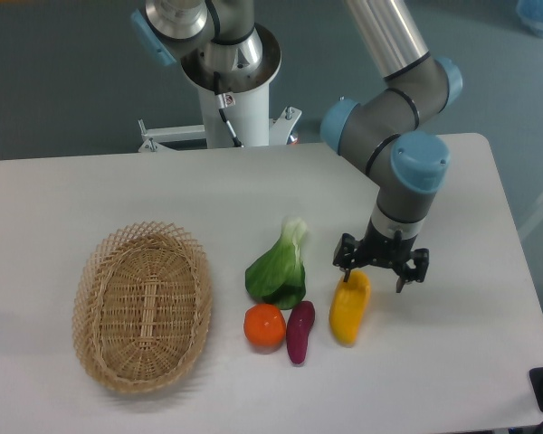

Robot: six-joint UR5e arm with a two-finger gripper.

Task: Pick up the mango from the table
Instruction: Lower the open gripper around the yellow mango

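The mango (348, 312) is a yellow-orange elongated fruit lying on the white table (434, 362), right of centre and near the front. My gripper (373, 277) hangs open just above the mango's far end, fingers spread and pointing down. The left fingertip (347, 274) is over the mango's top end; the right one stands off to its right, above bare table. Nothing is held between the fingers.
A dark purple sweet potato (300, 331) and a round orange (264, 326) lie just left of the mango. A green bok choy (280, 268) sits behind them. A wicker basket (143, 306) stands at the left.
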